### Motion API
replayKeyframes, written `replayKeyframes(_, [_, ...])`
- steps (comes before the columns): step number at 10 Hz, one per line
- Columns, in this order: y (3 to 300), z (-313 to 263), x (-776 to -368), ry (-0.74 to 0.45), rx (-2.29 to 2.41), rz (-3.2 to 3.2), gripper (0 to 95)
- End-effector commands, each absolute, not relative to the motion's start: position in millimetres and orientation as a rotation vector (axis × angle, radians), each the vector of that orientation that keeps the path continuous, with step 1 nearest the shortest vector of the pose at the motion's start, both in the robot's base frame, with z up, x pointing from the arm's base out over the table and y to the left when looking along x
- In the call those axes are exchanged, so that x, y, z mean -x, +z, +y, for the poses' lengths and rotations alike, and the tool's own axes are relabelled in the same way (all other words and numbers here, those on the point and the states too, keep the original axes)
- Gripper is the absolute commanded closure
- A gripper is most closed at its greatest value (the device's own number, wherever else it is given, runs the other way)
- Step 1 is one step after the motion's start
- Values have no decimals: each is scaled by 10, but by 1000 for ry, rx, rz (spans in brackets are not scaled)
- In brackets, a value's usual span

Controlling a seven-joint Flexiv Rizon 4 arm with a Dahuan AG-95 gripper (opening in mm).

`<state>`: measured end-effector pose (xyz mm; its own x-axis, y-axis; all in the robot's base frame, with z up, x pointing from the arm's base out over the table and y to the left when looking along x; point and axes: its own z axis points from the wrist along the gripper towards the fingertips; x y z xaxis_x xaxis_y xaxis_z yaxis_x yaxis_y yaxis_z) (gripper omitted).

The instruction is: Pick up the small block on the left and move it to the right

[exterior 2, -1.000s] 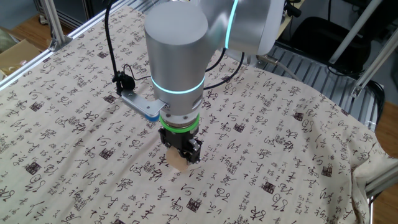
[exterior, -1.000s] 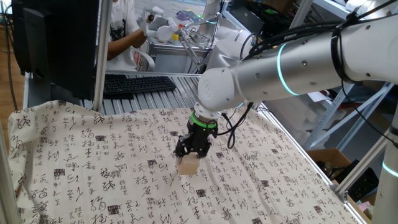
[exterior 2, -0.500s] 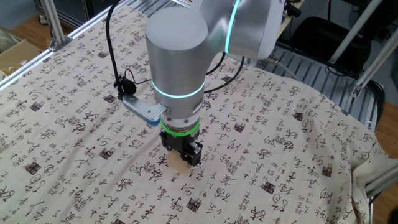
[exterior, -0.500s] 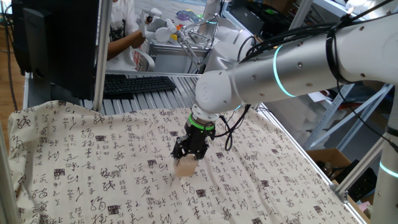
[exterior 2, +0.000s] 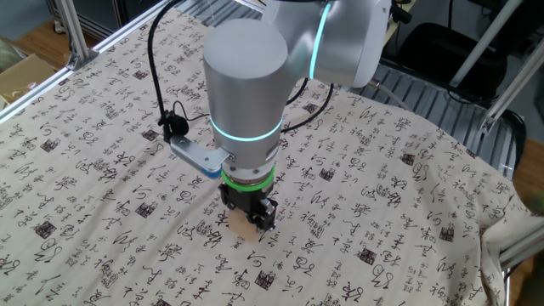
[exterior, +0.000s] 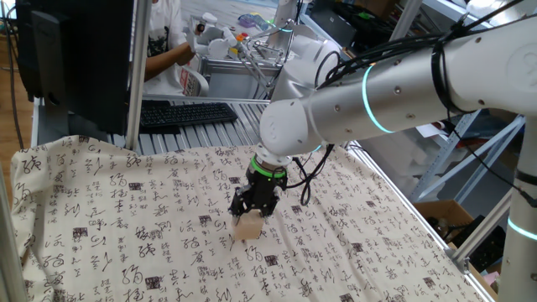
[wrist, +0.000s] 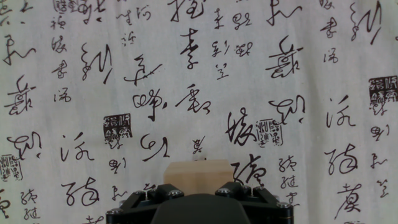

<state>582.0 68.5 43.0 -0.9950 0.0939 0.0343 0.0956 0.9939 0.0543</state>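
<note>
Silver arm reaching down over the tabletop, which is covered by a cloth printed with black calligraphy. The black tool points straight down and is closed on the block, a plain tan wooden cube gripped between the fingers. In both fixed views the block sits at the fingertips, low over the cloth near its middle; whether its underside touches the cloth cannot be told. In the hand view the block shows just above the tool body, against the printed cloth. A black keyboard lies beyond the cloth's far edge.
</note>
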Motion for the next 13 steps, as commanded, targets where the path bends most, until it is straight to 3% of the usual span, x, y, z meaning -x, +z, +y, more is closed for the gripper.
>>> replayKeyframes(1, [392,686,-5841,-89,144,-3106,950])
replayKeyframes(11, [258,650,-5843,-53,202,-3122,950])
replayKeyframes(13, [259,650,-5842,-56,233,-3115,570])
